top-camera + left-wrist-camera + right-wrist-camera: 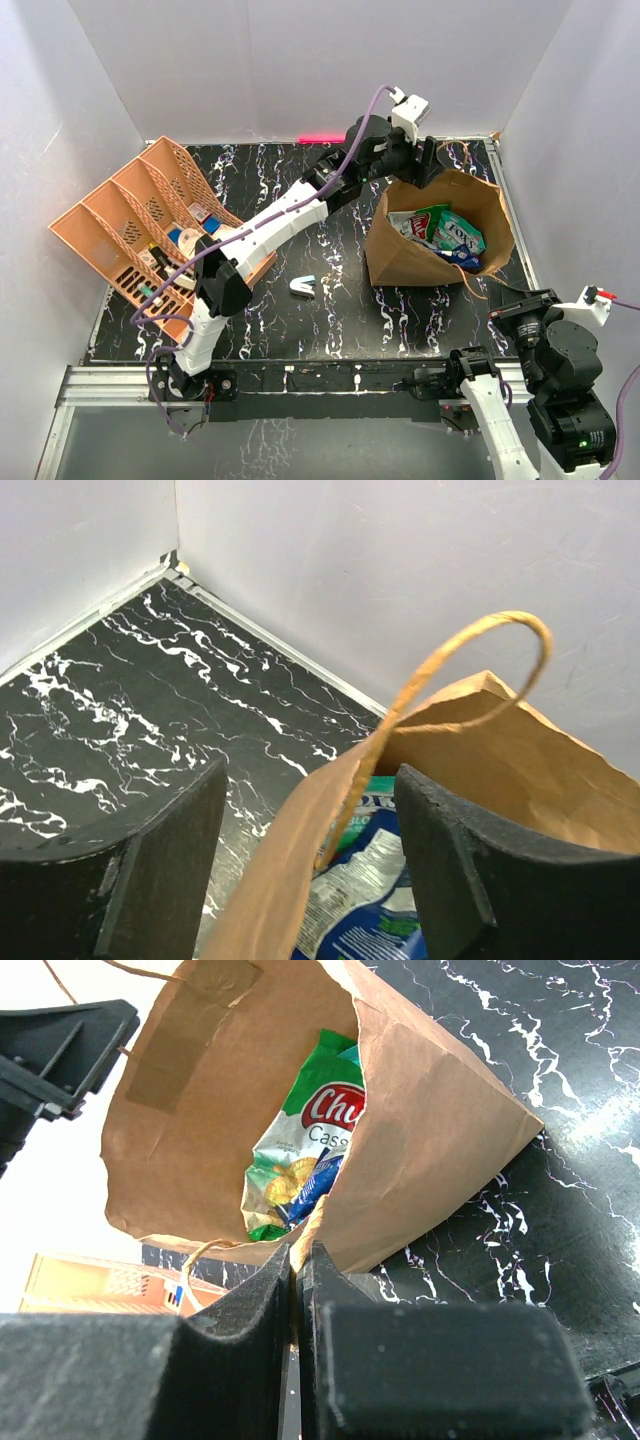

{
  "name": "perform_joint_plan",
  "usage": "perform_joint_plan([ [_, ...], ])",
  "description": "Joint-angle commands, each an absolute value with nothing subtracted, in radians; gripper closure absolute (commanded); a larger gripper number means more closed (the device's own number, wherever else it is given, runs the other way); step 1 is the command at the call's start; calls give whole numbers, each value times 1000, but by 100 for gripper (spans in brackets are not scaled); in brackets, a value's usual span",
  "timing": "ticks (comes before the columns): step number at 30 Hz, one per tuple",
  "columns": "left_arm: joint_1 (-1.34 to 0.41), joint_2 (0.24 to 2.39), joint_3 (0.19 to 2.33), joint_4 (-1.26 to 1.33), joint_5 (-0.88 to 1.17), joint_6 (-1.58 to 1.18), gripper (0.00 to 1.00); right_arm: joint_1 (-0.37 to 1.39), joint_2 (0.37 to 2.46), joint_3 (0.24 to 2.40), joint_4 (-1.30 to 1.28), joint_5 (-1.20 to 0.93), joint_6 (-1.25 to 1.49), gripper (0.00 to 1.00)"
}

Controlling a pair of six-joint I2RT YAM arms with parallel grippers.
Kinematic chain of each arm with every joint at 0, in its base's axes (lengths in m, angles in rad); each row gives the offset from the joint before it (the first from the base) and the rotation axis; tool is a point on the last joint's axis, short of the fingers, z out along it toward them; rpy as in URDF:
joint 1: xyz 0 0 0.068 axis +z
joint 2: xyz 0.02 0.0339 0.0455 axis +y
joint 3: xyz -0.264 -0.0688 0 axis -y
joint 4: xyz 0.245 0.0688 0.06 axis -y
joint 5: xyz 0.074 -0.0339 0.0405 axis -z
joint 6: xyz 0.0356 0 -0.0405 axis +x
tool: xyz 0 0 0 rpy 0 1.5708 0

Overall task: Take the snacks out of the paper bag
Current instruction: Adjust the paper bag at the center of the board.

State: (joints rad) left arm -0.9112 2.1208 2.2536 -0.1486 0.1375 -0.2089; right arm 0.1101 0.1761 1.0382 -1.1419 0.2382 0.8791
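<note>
The brown paper bag stands upright at the right of the black marble table, mouth up. Inside it lie snacks: a green packet and a teal and blue packet. My left gripper is open at the bag's far rim. In the left wrist view the gripper has the rim and a loop handle between its fingers, above a blue packet. My right gripper is shut on the bag's near handle; the green packet shows inside the bag.
An orange divided tray with small items leans at the left of the table. A small white and teal item lies on the table to the left of the bag. White walls close in the back and both sides.
</note>
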Motion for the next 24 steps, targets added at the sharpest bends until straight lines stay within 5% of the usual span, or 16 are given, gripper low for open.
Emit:
perform_joint_plan([
  [1,-916,2146,2332,-61,157,-190,40,118,161,1080,-1086,272,875,92],
  [9,-919,2184,2360,41,159,-156,54,120,162,1091,-1087,275,862,92],
  [19,-919,2176,2350,168,61,-43,100,121,197,1089,-999,214,784,92],
  [24,-882,2144,2317,224,2,-3,100,121,276,1059,-876,93,706,92],
])
